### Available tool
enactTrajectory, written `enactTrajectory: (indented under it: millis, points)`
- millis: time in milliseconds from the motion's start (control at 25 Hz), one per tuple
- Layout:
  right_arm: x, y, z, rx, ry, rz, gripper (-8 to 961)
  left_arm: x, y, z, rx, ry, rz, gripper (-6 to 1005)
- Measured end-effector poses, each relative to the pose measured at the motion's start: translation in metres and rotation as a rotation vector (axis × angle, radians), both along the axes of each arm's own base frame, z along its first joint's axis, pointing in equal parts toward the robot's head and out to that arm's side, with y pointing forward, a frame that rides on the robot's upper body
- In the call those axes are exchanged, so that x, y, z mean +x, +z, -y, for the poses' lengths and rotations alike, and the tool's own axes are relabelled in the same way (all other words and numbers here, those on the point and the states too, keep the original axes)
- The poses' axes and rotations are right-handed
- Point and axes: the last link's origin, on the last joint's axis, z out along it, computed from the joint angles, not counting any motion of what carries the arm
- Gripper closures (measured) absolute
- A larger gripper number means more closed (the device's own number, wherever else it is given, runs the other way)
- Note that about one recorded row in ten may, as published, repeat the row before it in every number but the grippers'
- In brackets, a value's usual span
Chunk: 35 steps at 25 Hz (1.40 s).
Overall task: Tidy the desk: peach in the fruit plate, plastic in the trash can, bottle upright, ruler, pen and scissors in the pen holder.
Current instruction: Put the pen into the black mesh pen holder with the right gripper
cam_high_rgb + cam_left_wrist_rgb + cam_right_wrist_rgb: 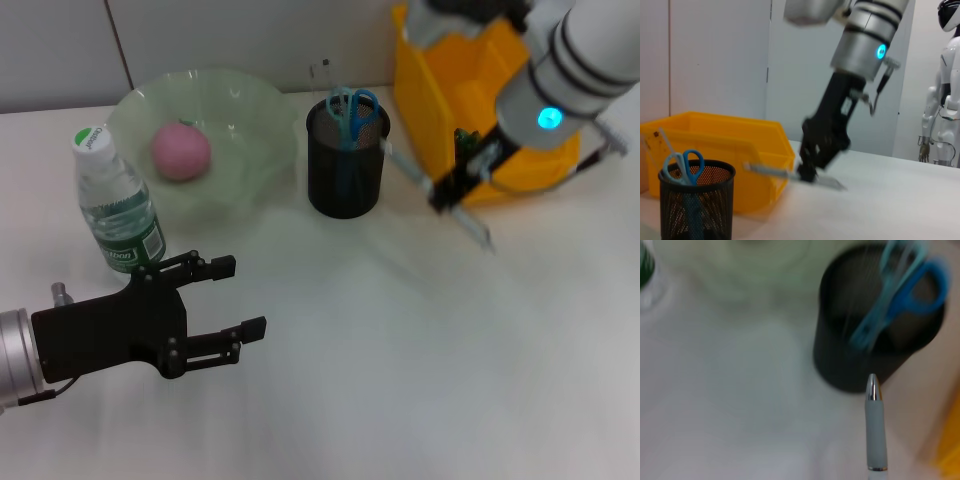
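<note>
My right gripper (443, 198) is shut on a grey pen (470, 225), held slanted above the table between the black mesh pen holder (345, 165) and the yellow trash can (450, 90). In the right wrist view the pen (875, 425) points its tip at the pen holder (840, 365). Blue scissors (352, 110) and a clear ruler (323, 75) stand in the holder. The pink peach (180, 150) lies in the green fruit plate (255, 110). The bottle (115, 205) stands upright. My left gripper (240, 297) is open just right of the bottle. Some plastic is in view.
A white wall runs along the far edge of the table behind the plate and the trash can (740, 145). The left wrist view shows my right gripper (810, 172) with the pen (775, 171) beside the pen holder (695, 205), and another white robot (945, 100) far off.
</note>
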Motion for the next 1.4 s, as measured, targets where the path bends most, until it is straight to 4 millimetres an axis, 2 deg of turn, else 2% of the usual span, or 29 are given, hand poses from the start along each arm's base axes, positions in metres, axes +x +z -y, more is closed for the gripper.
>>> enactTrajectory:
  millis: [240,360,480,600,720,920,960,1040,1160,1400]
  points:
    - [-0.030,0.039,0.003,0.153,0.232,-0.085,837,-0.001,0.001,0.000,0.004,0.003,0.003,192]
    - [-0.043,0.059,0.008,0.215,0.346,-0.200,836,-0.002,0.001,0.001,0.005,0.006,0.004,192]
    - [-0.044,0.065,0.009,0.229,0.396,-0.269,837,-0.002,0.001,0.002,0.003,0.008,0.007,192]
    - [-0.036,0.077,0.004,0.270,0.416,-0.436,836,-0.003,0.001,0.003,0.003,0.012,0.009,192]
    - [-0.030,0.082,0.001,0.290,0.406,-0.459,833,-0.004,0.001,0.004,0.006,0.013,0.010,192]
    - [-0.026,0.093,0.001,0.294,0.519,-0.348,827,-0.005,0.001,0.006,0.005,0.013,0.014,192]
    - [-0.024,0.098,0.003,0.299,0.609,-0.245,826,-0.005,0.001,0.006,0.005,0.012,0.015,192]
    - [-0.024,0.100,0.005,0.296,0.659,-0.193,824,-0.005,0.001,0.006,0.005,0.012,0.015,192]
    - [-0.023,0.108,0.010,0.295,0.865,-0.026,821,-0.005,0.001,0.006,0.005,0.012,0.016,192]
    - [-0.019,0.115,0.008,0.278,1.064,0.166,814,-0.004,0.001,0.006,0.005,0.006,0.013,192]
